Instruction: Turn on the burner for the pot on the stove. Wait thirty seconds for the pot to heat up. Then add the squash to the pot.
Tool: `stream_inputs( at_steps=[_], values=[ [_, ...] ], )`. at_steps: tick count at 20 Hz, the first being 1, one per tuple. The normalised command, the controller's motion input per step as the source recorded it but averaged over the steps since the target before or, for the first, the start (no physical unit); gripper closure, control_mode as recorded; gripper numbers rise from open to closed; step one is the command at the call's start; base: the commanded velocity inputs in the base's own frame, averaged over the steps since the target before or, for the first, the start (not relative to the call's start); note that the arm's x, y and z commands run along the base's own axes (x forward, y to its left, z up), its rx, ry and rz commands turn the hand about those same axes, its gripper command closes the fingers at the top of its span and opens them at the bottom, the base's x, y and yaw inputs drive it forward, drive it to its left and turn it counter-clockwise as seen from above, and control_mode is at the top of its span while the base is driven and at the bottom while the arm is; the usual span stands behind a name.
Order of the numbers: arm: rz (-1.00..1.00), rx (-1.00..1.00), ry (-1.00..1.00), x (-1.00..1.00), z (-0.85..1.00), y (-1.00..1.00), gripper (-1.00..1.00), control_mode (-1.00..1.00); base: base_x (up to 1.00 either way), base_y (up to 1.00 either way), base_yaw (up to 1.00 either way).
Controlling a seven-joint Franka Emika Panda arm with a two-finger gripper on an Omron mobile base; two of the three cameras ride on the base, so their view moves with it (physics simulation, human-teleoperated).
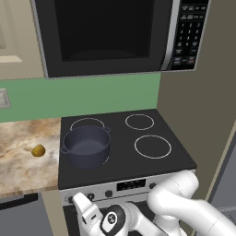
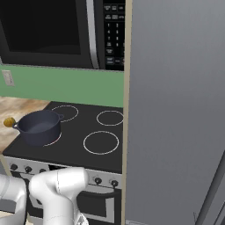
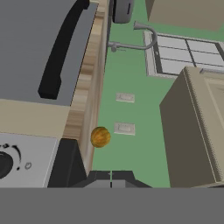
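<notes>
The pot (image 1: 86, 146) sits on the front-left burner (image 1: 103, 161) of the stove (image 1: 138, 161), lidless and with nothing in it. The squash (image 1: 38, 150) lies on the marbled bench (image 1: 23, 156) just left of the stove, apart from the pot. The arm is folded low in front of the silver panel, its hand close to the leftmost knob (image 1: 71, 199). In the hand view the gripper (image 3: 111, 178) has its fingers pressed together with nothing between them, and a knob (image 3: 5, 164) shows at the lower left. My reading is that the first step is in hand: turning on the burner under the pot. The next move calls for the closed fingers to meet the correct knob and twist it, then a wait before fetching the squash
</notes>
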Motion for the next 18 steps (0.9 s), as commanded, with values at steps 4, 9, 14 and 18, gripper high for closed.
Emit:
stream_inputs(
  at_steps=[4, 9, 14, 18],
  values=[
    [0.0, 0.0, 0.0, 0.0, 0.0, 0.0, 1.0, -1.0, 0.0, 0.0, 0.0],
    [0.0, 0.0, 0.0, 0.0, 0.0, 0.0, 1.0, -1.0, 0.0, 0.0, 0.0],
    [0.0, 0.0, 0.0, 0.0, 0.0, 0.0, 1.0, -1.0, 0.0, 0.0, 0.0],
    [0.0, 0.01, 0.0, -0.01, 0.0, 0.0, 1.0, -1.0, 0.0, 0.0, 0.0]
  ],
)
